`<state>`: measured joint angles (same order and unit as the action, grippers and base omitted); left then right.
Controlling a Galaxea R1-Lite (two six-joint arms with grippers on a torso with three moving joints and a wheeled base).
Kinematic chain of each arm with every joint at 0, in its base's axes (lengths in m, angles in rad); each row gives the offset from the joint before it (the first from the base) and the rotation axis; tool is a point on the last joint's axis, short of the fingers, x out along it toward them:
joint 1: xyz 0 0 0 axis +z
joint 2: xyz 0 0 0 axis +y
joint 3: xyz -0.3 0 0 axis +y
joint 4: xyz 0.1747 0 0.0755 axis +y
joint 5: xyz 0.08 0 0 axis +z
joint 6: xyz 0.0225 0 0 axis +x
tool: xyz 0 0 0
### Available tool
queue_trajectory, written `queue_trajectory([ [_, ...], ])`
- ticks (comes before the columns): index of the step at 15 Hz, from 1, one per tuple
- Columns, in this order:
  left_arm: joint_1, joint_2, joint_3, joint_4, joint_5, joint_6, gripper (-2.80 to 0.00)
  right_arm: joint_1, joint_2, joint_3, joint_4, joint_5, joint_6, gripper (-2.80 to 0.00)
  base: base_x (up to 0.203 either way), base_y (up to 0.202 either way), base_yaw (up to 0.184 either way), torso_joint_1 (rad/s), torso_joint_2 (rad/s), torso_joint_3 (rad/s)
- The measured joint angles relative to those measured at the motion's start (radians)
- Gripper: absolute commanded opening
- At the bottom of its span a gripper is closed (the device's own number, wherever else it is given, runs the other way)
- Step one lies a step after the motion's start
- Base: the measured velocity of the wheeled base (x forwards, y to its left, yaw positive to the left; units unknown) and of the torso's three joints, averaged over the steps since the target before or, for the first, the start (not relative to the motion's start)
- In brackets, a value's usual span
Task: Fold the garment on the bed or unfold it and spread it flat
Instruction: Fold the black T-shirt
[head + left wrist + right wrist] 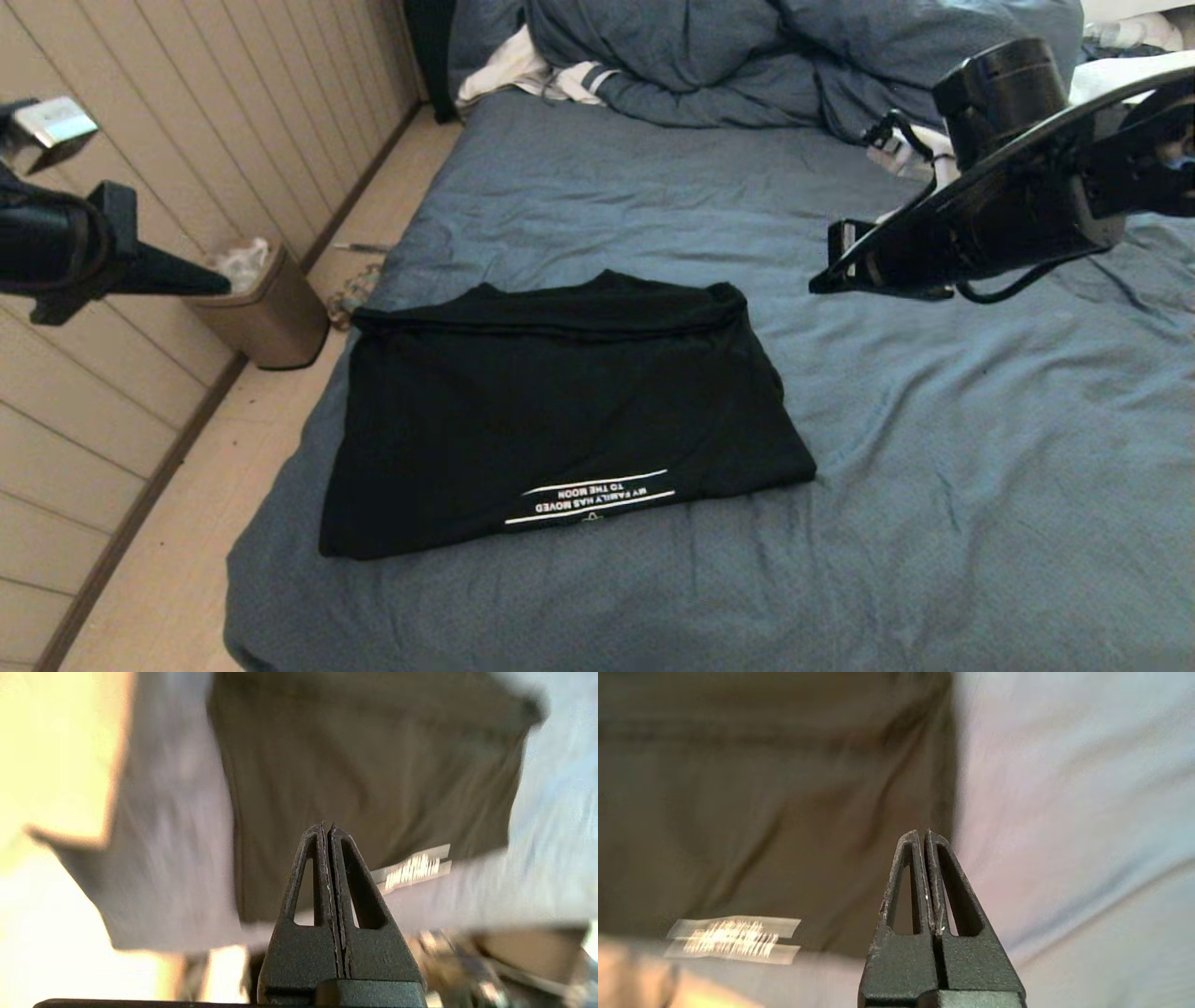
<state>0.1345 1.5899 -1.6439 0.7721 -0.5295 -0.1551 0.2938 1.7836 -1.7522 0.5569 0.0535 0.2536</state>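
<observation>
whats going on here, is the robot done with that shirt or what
The black T-shirt lies folded into a neat rectangle on the blue bed, white lettering showing at its near edge. Neither arm is touching it. The left gripper hangs over the floor beside the bed, and the right gripper hangs above the sheet beyond the shirt's right side. Both are shut and empty. The fold isn't finished yet.

The bed (934,467) bears the garment (560,401) (folded) and duvet (747,56).

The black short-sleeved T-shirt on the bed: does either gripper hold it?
No, the black short-sleeved T-shirt lies folded alone, both grippers raised beside it with shut, empty jaws.
</observation>
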Motion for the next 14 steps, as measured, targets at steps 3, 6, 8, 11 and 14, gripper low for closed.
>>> queue_trajectory([
  [3, 0.002, -0.012, 0.210, -0.109, -0.034, 0.003, 0.00, 0.008, -0.027, 0.036, 0.056, 0.065, 0.049, -2.80, 0.000, 0.000, 0.000, 0.000, 0.00, 0.000],
  [6, 0.003, 0.020, 0.375, -0.283, -0.046, 0.003, 0.00, 0.008, -0.039, 0.041, 0.089, 0.066, 0.050, -2.80, 0.000, 0.000, 0.000, 0.000, 0.00, 0.000],
  [8, 0.003, 0.061, 0.451, -0.393, -0.048, 0.003, 0.00, 0.008, -0.042, 0.047, 0.102, 0.067, 0.049, -2.80, 0.000, 0.000, 0.000, 0.000, 0.00, 0.000],
  [11, 0.001, 0.114, 0.517, -0.489, -0.050, 0.004, 0.00, 0.005, -0.035, 0.052, 0.102, 0.068, 0.048, -2.80, 0.000, 0.000, 0.000, 0.000, 0.00, 0.000],
  [14, -0.022, 0.173, 0.554, -0.536, -0.079, 0.008, 0.00, 0.000, -0.010, 0.040, 0.097, 0.068, 0.044, -2.80, 0.000, 0.000, 0.000, 0.000, 0.00, 0.000],
])
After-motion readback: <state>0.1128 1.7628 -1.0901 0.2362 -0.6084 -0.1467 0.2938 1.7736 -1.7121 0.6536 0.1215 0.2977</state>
